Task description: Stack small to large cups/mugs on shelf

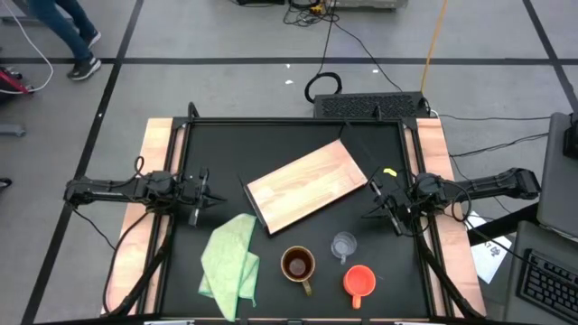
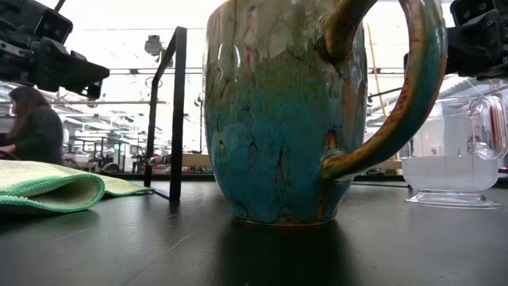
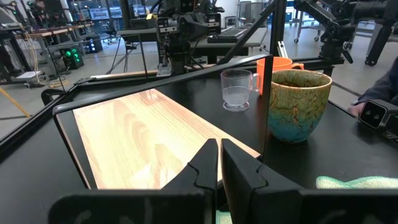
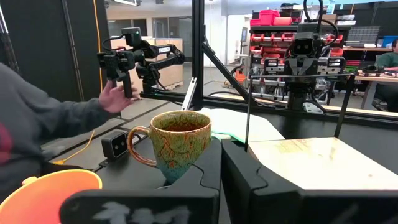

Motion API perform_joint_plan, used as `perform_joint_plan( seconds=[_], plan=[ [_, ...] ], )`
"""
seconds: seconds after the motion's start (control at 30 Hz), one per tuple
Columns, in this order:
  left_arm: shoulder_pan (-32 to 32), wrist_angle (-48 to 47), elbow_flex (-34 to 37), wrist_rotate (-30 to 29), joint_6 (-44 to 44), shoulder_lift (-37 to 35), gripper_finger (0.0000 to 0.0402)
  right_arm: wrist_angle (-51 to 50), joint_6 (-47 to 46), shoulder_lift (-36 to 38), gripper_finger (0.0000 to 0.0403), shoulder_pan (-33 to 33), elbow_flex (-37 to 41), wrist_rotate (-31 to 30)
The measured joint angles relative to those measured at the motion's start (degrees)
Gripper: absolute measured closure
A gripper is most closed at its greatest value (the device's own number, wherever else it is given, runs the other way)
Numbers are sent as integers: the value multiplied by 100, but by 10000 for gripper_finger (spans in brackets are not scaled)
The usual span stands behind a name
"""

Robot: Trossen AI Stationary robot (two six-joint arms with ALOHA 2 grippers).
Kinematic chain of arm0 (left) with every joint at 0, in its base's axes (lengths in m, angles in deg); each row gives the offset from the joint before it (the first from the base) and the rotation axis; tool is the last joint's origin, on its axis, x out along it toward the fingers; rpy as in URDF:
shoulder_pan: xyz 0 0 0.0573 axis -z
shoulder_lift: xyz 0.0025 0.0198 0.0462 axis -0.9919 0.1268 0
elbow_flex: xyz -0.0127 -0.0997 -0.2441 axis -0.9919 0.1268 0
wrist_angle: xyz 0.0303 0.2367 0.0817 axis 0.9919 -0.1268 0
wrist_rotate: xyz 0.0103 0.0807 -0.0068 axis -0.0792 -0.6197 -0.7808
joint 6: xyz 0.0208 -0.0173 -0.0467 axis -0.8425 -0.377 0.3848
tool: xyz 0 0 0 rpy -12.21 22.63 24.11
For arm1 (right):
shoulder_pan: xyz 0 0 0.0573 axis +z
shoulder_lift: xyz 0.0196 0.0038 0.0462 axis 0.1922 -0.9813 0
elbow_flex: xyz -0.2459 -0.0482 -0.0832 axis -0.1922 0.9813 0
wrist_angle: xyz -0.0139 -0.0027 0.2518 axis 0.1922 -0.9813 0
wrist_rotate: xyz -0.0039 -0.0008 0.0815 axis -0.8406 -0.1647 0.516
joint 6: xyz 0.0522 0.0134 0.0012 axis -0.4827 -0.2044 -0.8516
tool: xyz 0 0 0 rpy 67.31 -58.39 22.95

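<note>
While both arms wait at the table's side edges in the high view, the shelf [image 1: 306,187] lies tilted near the middle of the frame, a light-wood board with a dark edge, bare on top. Below it, toward the bottom centre, the three vessels stand in a loose cluster on the black table [image 1: 289,135]: the brown mug [image 1: 298,264] at lower centre with its handle pointing down the frame, the clear glass cup [image 1: 343,246] just to its right and slightly higher, and the orange-red mug [image 1: 359,281] at lower right of the group, handle also pointing down. None of them touches the shelf. A light green cloth [image 1: 230,261] lies crumpled at lower left of the brown mug. The left gripper [image 1: 206,197] sits at middle left of the frame, well apart from the board; its wrist view shows the two dark fingers [image 3: 202,168] almost pressed together with only a thin slit between them, and nothing held. The right gripper [image 1: 379,208] sits at middle right, just off the board's right corner; its fingers [image 4: 239,165] likewise stand nearly together and carry nothing. At the left of the right wrist view, a person's hand [image 4: 115,96] reaches out beyond the table.
</note>
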Motion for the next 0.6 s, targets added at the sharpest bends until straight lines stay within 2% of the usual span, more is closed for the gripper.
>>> perform_joint_plan(
  seconds=[0.37, 0.6],
  plan=[
    [0, 179, 0, 0, 61, 1, 378, -1, 0, 1, 403, 0, 1, 1],
    [0, 179, 1, 0, 395, 2, 378, 0, 0, 1, 403, 0, 0, 2]
  ],
)
